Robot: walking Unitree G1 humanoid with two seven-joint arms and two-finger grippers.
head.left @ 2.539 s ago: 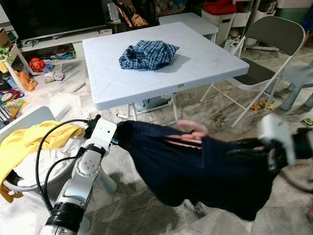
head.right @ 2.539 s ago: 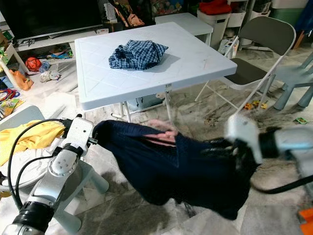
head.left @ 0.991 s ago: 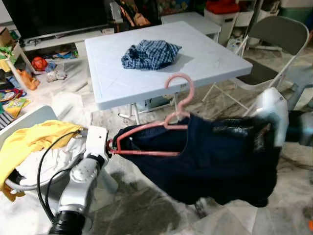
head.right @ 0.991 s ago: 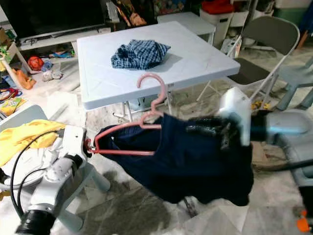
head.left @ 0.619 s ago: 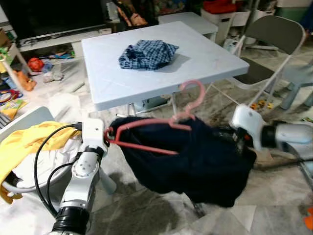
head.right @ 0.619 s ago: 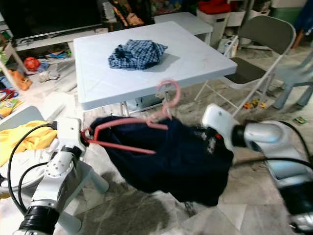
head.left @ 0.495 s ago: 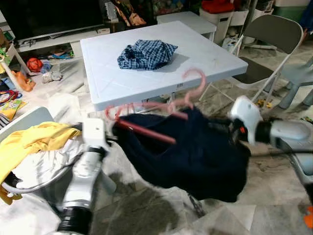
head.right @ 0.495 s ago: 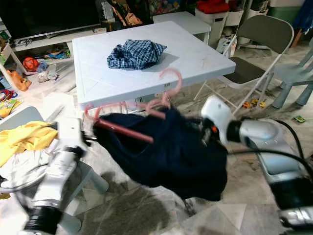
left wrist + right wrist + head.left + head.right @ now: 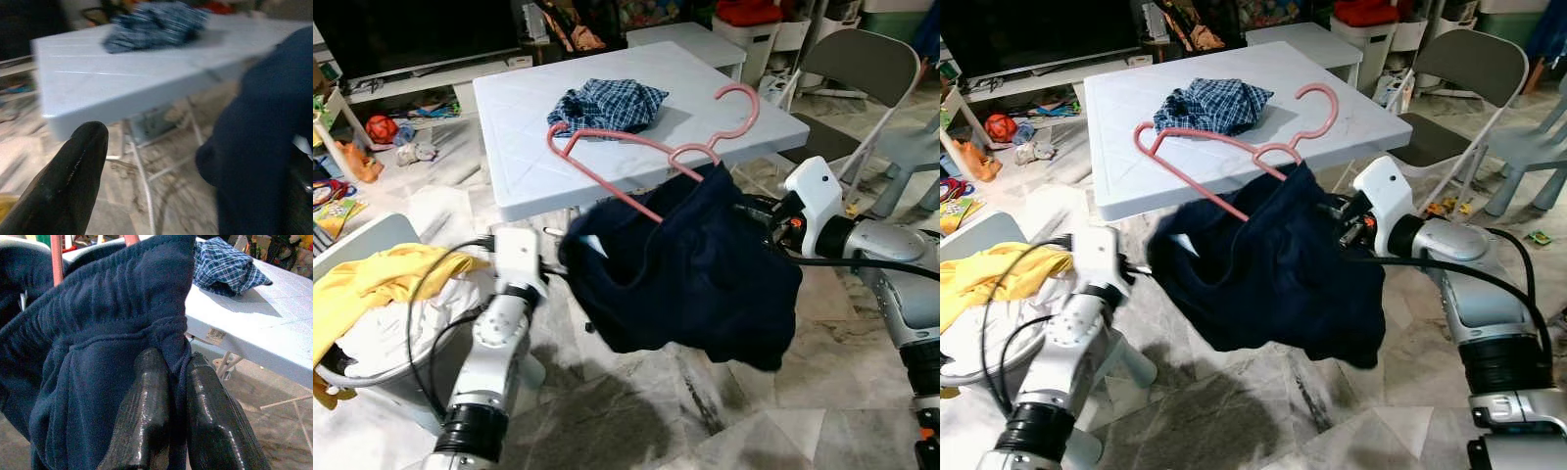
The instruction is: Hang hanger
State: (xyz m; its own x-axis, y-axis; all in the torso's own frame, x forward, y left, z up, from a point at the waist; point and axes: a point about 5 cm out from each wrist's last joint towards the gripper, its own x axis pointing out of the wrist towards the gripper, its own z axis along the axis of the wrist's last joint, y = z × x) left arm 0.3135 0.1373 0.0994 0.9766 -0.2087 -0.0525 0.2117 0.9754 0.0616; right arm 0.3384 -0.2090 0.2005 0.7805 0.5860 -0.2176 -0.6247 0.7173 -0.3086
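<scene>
A pink hanger (image 9: 625, 141) tilts in the air in front of the table, hook toward the right. Its right end is inside a navy garment (image 9: 695, 274) that hangs below it. My right gripper (image 9: 751, 211) is shut on the garment's ribbed waistband; the right wrist view shows both fingers (image 9: 146, 396) pinching the fabric next to the hanger's pink rod (image 9: 56, 259). My left gripper (image 9: 553, 262) is at the garment's lower left edge, apart from the hanger. Its finger (image 9: 80, 171) stands wide of the cloth; the other finger is hidden behind the garment.
The white folding table (image 9: 538, 166) stands just behind, with a crumpled plaid cloth (image 9: 607, 103) on it. A grey folding chair (image 9: 862, 69) is at the right. A basket with yellow and white laundry (image 9: 372, 284) sits at my left. Toys litter the floor at the far left.
The hanger's left corner has left my left gripper and swung up above the garment. The right gripper has moved the garment toward the table.
</scene>
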